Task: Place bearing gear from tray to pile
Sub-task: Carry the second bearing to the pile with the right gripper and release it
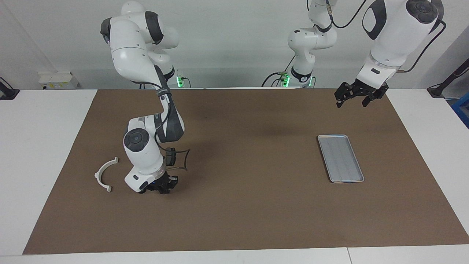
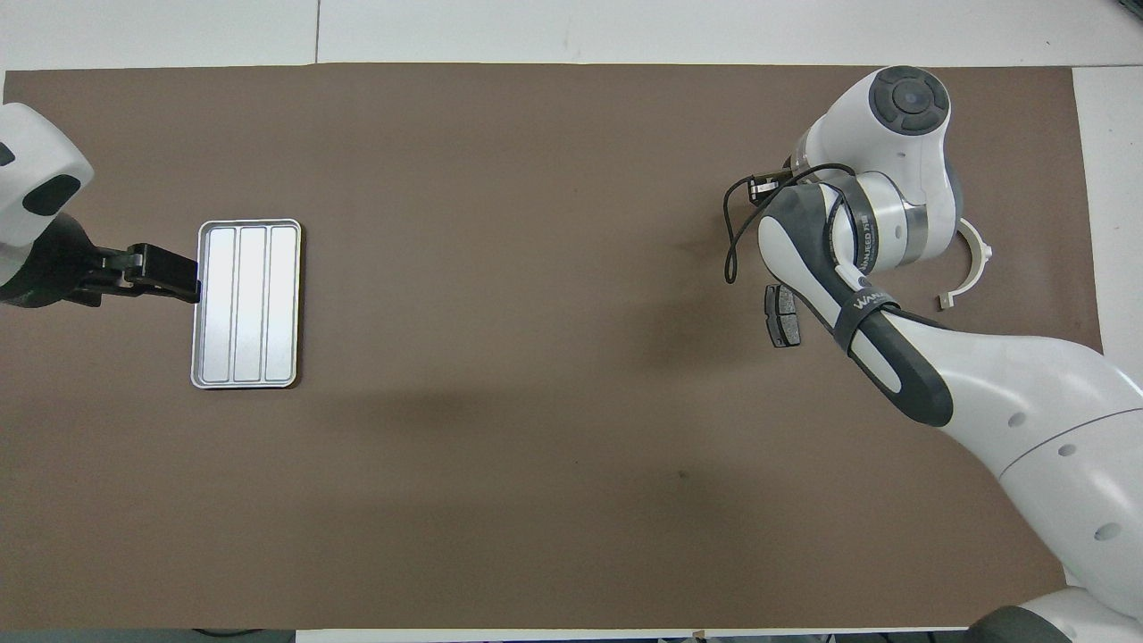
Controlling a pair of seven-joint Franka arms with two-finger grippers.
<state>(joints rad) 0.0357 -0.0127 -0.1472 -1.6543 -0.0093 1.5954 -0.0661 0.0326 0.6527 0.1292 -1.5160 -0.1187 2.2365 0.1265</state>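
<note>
Brown mat (image 1: 249,205) over white table (image 1: 44,154); white box (image 1: 58,80) by the wall.

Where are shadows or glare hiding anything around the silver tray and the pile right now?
Facing view: the flat ridged silver metal tray looks dull grey, without glare; the right gripper casts a soft shadow on the brown mat away from the white semicircular plastic bracket. Overhead view: the tray shines bright white, its ridges visible; the right arm, not shadow, hides most of the pile, leaving one dark grey brake pad.

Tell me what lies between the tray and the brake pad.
Nothing: only bare brown mat between tray and brake pad, clearest in the overhead view.
</note>
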